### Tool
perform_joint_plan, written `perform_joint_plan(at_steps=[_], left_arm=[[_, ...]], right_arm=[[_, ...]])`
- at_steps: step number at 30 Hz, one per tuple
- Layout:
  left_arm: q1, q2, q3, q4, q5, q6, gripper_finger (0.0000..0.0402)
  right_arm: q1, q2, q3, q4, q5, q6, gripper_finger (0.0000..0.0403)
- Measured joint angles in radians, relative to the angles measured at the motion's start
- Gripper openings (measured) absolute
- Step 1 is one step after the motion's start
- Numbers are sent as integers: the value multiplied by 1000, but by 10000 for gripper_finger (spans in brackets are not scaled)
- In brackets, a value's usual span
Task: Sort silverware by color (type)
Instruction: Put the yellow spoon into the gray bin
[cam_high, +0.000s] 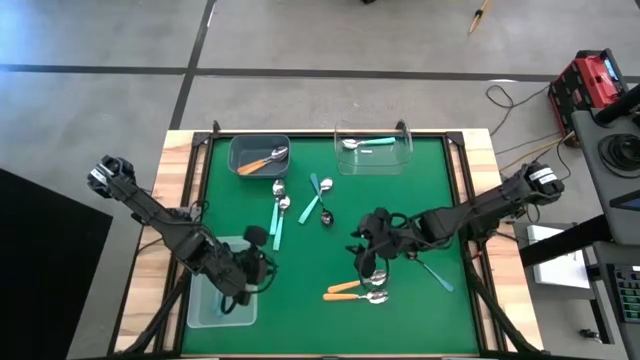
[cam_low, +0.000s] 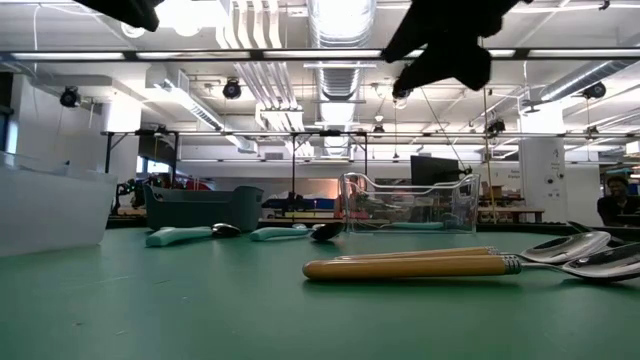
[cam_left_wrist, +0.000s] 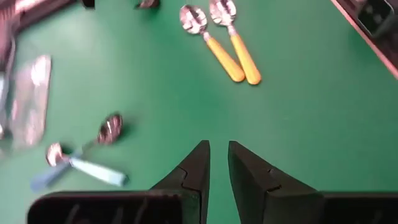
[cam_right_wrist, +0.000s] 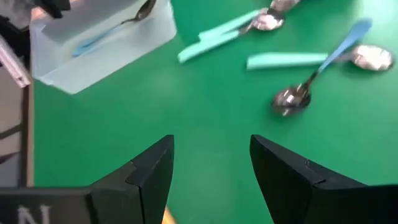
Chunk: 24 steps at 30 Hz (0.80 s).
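The silverware lies spread on the green table. Two orange-handled spoons (cam_high: 355, 291) lie near the front. Teal-handled spoons (cam_high: 279, 212) and a crossed pair with a light-blue handle (cam_high: 318, 200) lie mid-table. Another light-blue-handled spoon (cam_high: 436, 272) lies right of the orange pair. My left gripper (cam_left_wrist: 217, 155) hangs shut and empty over the right rim of the pale bin (cam_high: 222, 292). My right gripper (cam_right_wrist: 211, 155) hangs open and empty above the table (cam_high: 365, 255), just beyond the orange spoons.
A grey bin (cam_high: 260, 153) at the far left holds an orange-handled spoon. A clear bin (cam_high: 373, 148) at the far middle holds a teal-handled one. The pale bin (cam_right_wrist: 102, 37) holds a light-blue-handled spoon. Bare green cloth lies between the two grippers.
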<state>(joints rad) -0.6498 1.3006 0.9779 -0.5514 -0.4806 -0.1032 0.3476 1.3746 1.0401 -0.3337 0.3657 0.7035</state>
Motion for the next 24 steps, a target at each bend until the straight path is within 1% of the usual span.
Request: perform_joint_plan(at_steps=[5, 8, 10, 13, 17, 20, 23, 24], left_arm=[[23, -12, -41, 42, 10, 123, 38], [52, -33, -97, 94, 104, 180, 38], [79, -53, -141, 162, 165, 213, 38], [121, -90, -207, 252, 185, 249, 38], [170, -141, -267, 322, 214, 291, 38], [196, -183, -300, 369, 240, 314, 38], [213, -204, -329, 450, 255, 320, 38], [219, -205, -339, 503, 256, 313, 38]], right_arm=[[66, 31, 0, -5, -1, 132, 201], [96, 54, 0, 1, 0, 198, 201], [108, 70, 0, 6, 0, 236, 201], [124, 100, 2, 5, -1, 305, 201], [132, 147, 34, -10, -18, 375, 201], [131, 189, 82, -46, -45, 387, 201], [131, 234, 154, -169, -78, 372, 201], [132, 248, 180, -215, -92, 343, 201]])
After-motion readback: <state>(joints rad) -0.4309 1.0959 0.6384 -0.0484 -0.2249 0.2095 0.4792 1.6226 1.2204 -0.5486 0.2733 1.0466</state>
